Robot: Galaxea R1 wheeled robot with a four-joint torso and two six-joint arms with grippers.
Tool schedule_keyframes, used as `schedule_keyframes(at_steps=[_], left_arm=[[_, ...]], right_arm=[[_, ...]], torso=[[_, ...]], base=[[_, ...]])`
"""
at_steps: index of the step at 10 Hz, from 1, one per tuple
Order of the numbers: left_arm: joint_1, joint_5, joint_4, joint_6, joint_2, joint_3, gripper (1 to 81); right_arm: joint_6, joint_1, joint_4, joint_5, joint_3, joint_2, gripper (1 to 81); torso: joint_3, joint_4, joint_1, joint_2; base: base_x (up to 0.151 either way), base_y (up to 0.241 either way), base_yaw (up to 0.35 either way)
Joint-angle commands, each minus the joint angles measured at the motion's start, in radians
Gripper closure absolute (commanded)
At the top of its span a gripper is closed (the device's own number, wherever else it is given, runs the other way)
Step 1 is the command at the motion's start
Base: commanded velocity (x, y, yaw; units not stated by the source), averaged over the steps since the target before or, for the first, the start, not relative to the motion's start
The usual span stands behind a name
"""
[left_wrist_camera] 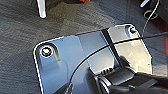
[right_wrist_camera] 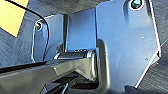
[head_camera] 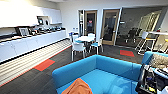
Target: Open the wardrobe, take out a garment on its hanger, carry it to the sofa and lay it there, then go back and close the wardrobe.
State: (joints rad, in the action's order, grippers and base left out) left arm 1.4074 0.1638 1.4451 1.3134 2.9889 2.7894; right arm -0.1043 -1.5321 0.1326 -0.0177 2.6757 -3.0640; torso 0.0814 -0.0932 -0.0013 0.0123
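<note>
Dark carpet (head_camera: 27, 80) lies open beside the sofa (head_camera: 105, 67) bearing the garment (head_camera: 78, 87)

sofa (head_camera: 110, 68): turquoise cloth, matt, smooth and even over the back and seat
garment (head_camera: 78, 87): burnt-orange cloth, soft, matt, lying in folds at the sofa's front edge
floor (head_camera: 30, 81): dark grey carpet, rough ribbed weave, matt; orange-red carpet patches set in; pale striped band along the counter's foot
counter (head_camera: 32, 42): white fronts, smooth, light sheen
upper cabinets (head_camera: 17, 13): white, smooth, glossy under the lights
round table (head_camera: 85, 38): white top, smooth
chairs (head_camera: 78, 47): white, hard-looking shells, smooth
doors (head_camera: 110, 26): light wood frames, dark reflective glass
cushion (head_camera: 158, 60): mottled brown-grey cloth, coarse-looking
</note>
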Motion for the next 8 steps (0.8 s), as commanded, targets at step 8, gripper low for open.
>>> schedule_keyframes(at_steps=[8], left_arm=[[-0.057, -0.035, 0.035, -0.003, 0.009, 0.004, 1.0]], right_arm=[[0.001, 0.037, 0.002, 0.058, 0.002, -0.009, 1.0]], torso=[[0.0, 0.0, 0.001, 0.0]], base=[[0.0, 0.0, 0.18]])
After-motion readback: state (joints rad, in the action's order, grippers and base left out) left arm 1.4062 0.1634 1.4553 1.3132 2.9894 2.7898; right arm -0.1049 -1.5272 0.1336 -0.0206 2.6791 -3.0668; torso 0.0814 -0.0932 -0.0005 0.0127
